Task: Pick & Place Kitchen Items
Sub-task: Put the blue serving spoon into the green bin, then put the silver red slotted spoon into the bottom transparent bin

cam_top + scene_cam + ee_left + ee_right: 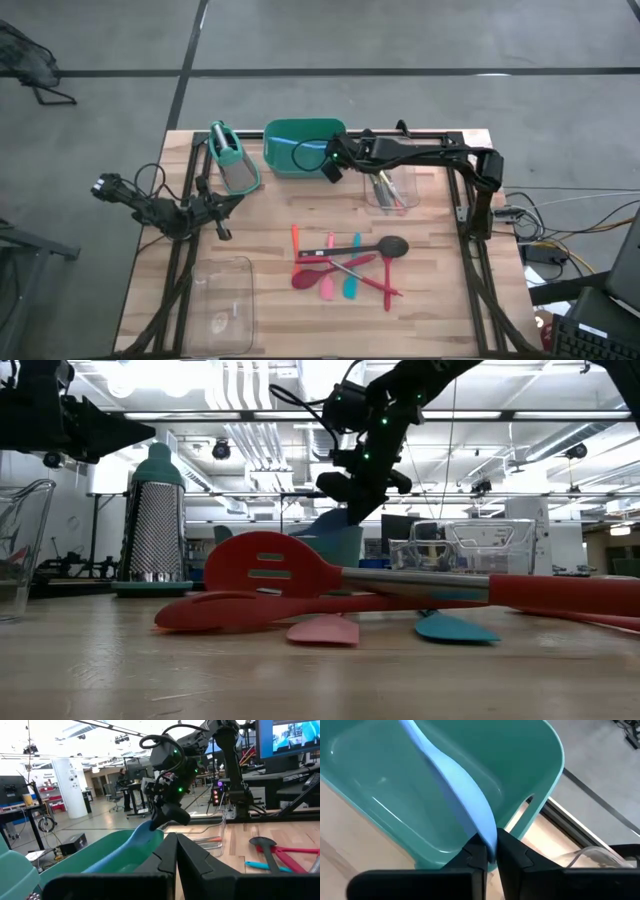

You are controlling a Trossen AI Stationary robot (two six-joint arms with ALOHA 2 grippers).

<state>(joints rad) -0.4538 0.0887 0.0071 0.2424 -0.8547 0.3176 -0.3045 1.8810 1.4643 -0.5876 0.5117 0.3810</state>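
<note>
My right gripper (330,160) is at the green tub's (300,148) right rim at the table's far edge, shut on a light blue utensil (455,780) that reaches into the tub. Red, pink and blue spatulas and spoons and a black ladle (392,246) lie in a heap (345,265) flat on the table's middle. My left gripper (176,855) waits shut and holding nothing at the table's left side (222,205), pointing toward the tub. My right gripper pinches the light blue utensil's near end (489,832) between its two fingers. The fingers come slanting down from the table's right side and lie roughly in line with the utensil. The utensil slopes away from the fingers, down into the green tub (100,855).
A metal grater with a teal handle (232,160) stands left of the tub. A clear bin (392,188) holding a few utensils stands right of the tub, below my right arm. Another clear bin (222,300) sits at the near left.
</note>
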